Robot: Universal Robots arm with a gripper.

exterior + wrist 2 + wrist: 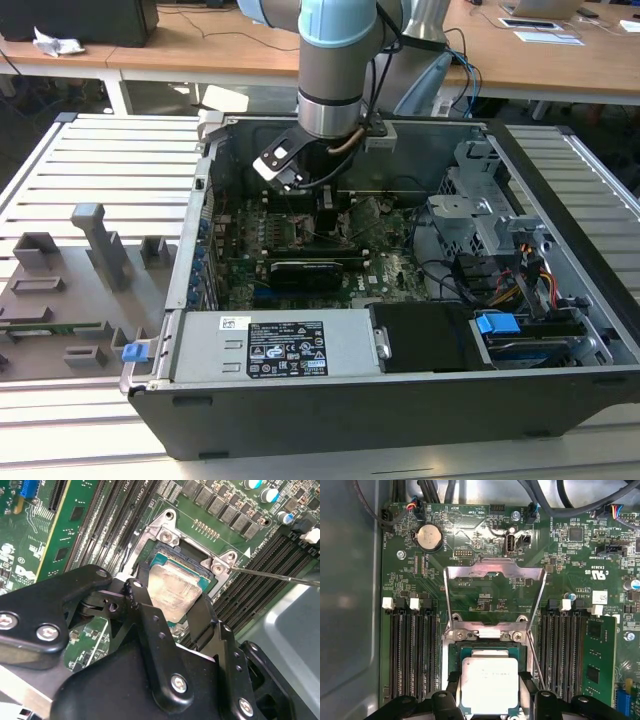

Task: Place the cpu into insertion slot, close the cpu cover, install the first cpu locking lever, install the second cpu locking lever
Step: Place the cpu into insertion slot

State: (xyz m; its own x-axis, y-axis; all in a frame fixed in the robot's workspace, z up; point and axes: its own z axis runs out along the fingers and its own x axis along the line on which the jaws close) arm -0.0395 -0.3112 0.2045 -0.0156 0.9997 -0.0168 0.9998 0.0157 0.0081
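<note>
cpu (490,687) at insertion slot (454,655), motherboard (570,555) centre | gripper (490,680) open around cpu | cpu cover (492,570) raised | risk: tilted release could bend socket pins

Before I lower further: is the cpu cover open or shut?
Open. In the first wrist view the cpu cover lies swung back off the insertion slot, leaving the cpu uncovered.

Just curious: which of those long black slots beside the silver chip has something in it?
The one holding the green memory card, outermost in its bank, farthest from the cpu; the other slots look empty.
</note>
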